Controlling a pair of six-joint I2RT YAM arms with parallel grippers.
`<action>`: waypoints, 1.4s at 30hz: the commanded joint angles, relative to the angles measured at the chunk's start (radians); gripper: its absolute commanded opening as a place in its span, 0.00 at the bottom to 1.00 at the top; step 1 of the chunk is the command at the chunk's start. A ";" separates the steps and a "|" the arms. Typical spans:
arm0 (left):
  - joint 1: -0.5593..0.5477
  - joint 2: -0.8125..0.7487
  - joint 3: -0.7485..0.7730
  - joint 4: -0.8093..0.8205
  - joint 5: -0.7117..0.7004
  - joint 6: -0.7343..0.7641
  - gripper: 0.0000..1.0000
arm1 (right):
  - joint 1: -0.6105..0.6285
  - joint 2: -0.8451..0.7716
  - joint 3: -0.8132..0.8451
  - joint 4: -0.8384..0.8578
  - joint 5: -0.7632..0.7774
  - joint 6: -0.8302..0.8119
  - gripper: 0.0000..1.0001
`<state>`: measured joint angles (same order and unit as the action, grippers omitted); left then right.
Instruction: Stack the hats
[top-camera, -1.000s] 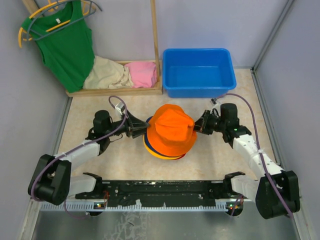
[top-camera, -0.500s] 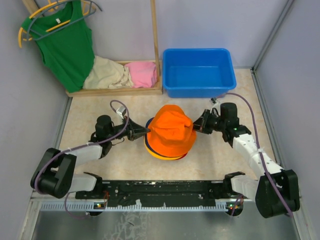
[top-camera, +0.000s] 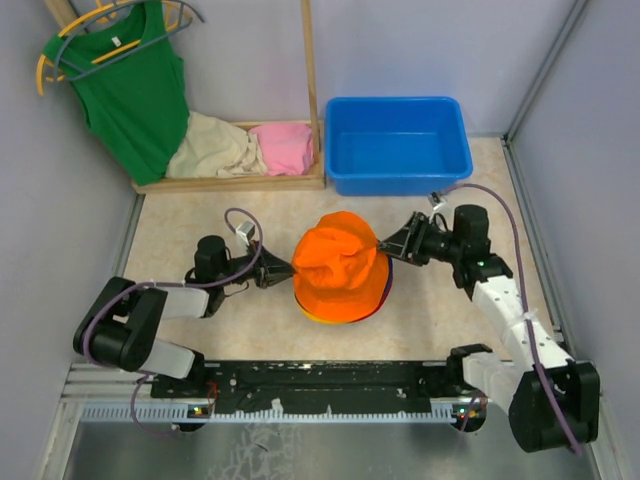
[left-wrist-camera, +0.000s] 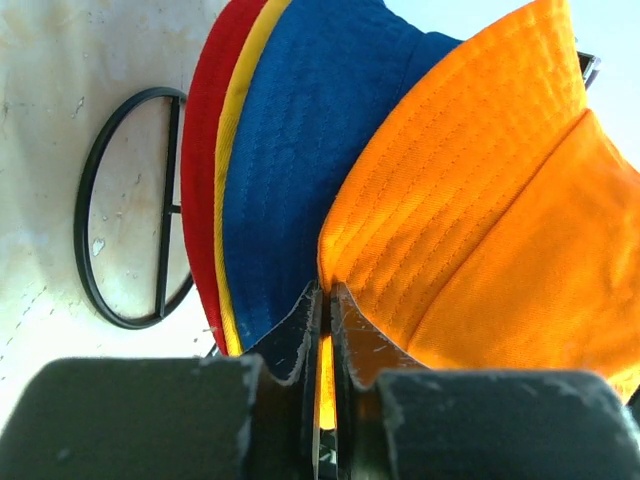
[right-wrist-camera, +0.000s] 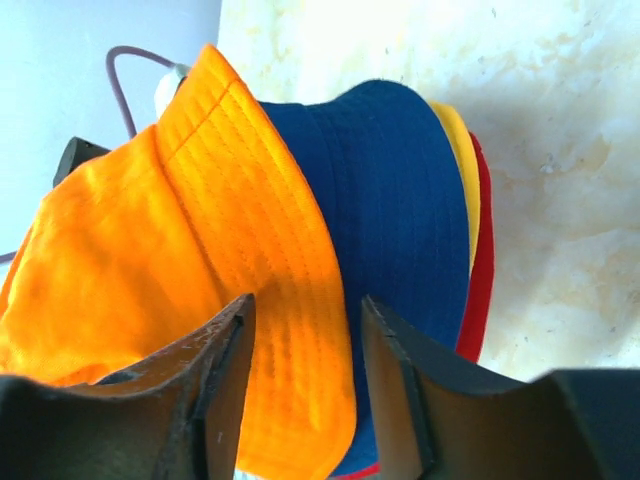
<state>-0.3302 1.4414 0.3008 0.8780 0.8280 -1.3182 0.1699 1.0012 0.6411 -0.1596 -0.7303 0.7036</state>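
Hat (top-camera: 340, 268) has sunk lower onto stack (left-wrist-camera: 270, 170); left gripper (left-wrist-camera: 322, 305) clenches its brim, right gripper (right-wrist-camera: 305, 305) gapes released, so stacking looks nearly finished.

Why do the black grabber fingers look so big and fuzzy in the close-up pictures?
Left wrist view: the left gripper's fingers sit right by the lens, so they blur, while the orange hat shows sharp stitching. Right wrist view: the right gripper's fingers blur too, and the table glares nearly white. Top view: even light, all sharp.
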 joint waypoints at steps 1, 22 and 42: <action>0.004 0.004 0.038 -0.036 0.030 0.049 0.10 | -0.108 -0.055 -0.020 0.031 -0.115 -0.003 0.50; 0.003 -0.048 0.128 -0.221 0.023 0.105 0.17 | -0.150 -0.036 -0.325 0.632 -0.328 0.380 0.18; 0.005 0.056 0.085 -0.192 0.038 0.166 0.16 | -0.170 0.023 -0.426 0.394 -0.244 0.103 0.00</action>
<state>-0.3290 1.4586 0.4011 0.6804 0.8536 -1.1976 0.0078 1.0283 0.2214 0.3687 -1.0145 0.9390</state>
